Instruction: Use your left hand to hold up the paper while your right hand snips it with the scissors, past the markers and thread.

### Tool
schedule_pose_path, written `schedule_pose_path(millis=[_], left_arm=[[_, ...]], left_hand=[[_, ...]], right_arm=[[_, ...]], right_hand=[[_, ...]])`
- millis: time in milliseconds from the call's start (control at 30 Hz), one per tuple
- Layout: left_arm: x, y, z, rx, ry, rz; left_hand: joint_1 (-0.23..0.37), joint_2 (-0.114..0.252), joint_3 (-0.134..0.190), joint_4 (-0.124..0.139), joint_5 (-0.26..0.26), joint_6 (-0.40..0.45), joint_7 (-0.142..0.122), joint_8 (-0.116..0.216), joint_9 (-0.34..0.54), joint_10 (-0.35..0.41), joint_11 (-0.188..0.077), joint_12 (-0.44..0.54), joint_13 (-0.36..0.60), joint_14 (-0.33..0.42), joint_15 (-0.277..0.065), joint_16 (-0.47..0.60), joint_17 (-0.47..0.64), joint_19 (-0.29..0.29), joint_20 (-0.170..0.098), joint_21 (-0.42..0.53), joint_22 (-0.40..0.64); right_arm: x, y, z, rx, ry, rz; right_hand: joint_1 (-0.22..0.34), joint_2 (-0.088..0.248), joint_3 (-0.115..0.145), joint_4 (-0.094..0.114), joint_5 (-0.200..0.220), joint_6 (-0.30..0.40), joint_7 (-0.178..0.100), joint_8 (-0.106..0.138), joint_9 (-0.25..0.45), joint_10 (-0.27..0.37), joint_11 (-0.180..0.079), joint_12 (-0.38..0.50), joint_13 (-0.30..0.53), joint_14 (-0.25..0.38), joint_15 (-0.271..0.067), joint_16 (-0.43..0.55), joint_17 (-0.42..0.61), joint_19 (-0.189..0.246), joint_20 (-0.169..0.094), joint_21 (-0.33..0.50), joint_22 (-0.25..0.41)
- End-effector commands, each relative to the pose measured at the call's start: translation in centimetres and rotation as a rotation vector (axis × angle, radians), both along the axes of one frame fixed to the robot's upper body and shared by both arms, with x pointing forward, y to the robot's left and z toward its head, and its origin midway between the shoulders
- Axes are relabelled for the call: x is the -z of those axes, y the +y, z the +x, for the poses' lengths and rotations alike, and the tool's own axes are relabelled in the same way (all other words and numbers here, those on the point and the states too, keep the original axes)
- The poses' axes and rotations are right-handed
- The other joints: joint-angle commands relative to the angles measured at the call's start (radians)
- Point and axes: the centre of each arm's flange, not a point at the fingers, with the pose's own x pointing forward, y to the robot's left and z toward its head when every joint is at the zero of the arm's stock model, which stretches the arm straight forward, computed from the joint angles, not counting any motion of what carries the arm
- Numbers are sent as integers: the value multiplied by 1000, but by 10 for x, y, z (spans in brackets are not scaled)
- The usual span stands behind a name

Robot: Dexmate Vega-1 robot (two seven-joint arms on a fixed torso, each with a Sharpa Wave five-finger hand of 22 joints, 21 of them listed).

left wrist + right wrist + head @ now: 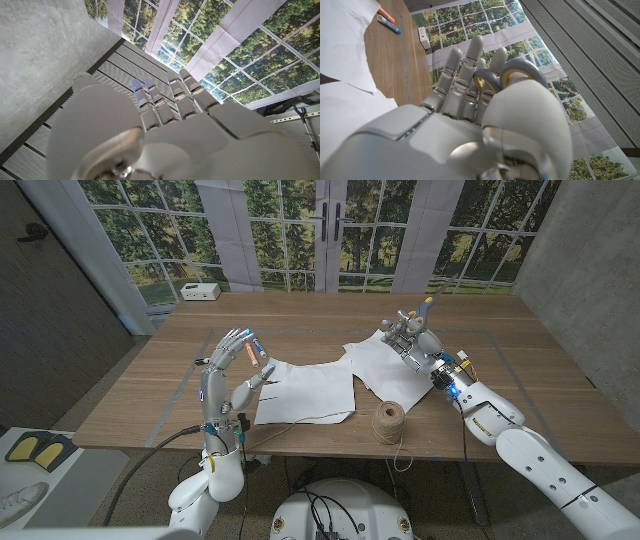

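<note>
Right now the paper (305, 390) lies flat on the wooden table (150, 380) in two white sheets, one in front of the left hand and another (385, 370) just beyond it toward the right hand, their edges meeting. The scissors (512, 75) sit in the right hand (410, 340), its fingers curled through the grey handle loops, raised over the far sheet's corner. The left hand (232, 365) stands upright at the near sheet's left edge, fingers half curled and holding nothing. Two markers (262, 363), orange and blue, lie just behind it. A ball of thread (389, 422) stands near the table's front edge, touching the paper. A white box (200, 292) rests at the far left corner.
</note>
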Motion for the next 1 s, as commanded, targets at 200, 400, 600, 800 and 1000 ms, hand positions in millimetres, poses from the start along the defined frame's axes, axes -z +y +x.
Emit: schedule_pose_path(millis=[200, 400, 600, 800, 1000], left_arm=[[2, 2, 0, 1, 3, -3], [3, 3, -2, 0, 2, -4], [4, 5, -4, -1, 0, -6], [5, 6, -6, -3, -1, -8], [7, 7, -8, -5, -2, -11]], left_hand=[[-4, 1, -3, -2, 0, 16, -2, 8, 2, 15, 0, 10, 1, 14, -174, 9, 5, -1, -96, 6, 4], [-4, 2, -3, -3, 0, 21, -2, 10, 1, 18, 0, 10, 1, 16, -174, 9, 5, 0, -96, 6, 4], [-3, 3, -2, -3, 0, 27, -2, 11, 1, 21, 0, 10, 1, 18, -174, 9, 5, 0, -96, 6, 4], [-2, 4, -2, -4, -1, 33, -2, 13, 1, 24, 0, 11, 1, 20, -174, 9, 5, 0, -96, 6, 4], [-1, 6, -2, -4, -1, 39, -2, 15, 1, 29, 0, 12, 1, 23, -174, 10, 5, 0, -96, 6, 4]], right_arm=[[1, 0, 0, -4, -14, -6], [1, 0, -1, -9, -21, -12], [2, 1, -4, -12, -32, -6], [2, 2, -6, -4, -40, -12], [1, 1, -9, -1, -44, -9]], right_hand=[[-124, -41, -66, 40, 1, -40, -7, 101, -44, 202, -102, -32, 11, -29, -84, -28, 7, -7, -32, -37, 2], [-146, -48, -82, 43, 6, -64, -10, 89, -73, 190, -96, -44, 15, -43, -82, -34, 7, -8, -26, -52, 2], [-241, -77, -132, 78, 7, -85, 2, 89, -94, 176, -81, -62, 19, -67, -73, -44, 10, -10, -13, -77, 2], [-284, -99, -159, 88, 10, -99, 10, 95, -96, 171, -73, -73, 19, -84, -72, -44, 14, -8, -2, -91, 2], [-294, -109, -168, 84, 15, -94, 12, 103, -98, 175, -71, -76, 21, -97, -69, -43, 16, -5, 7, -100, 3]])
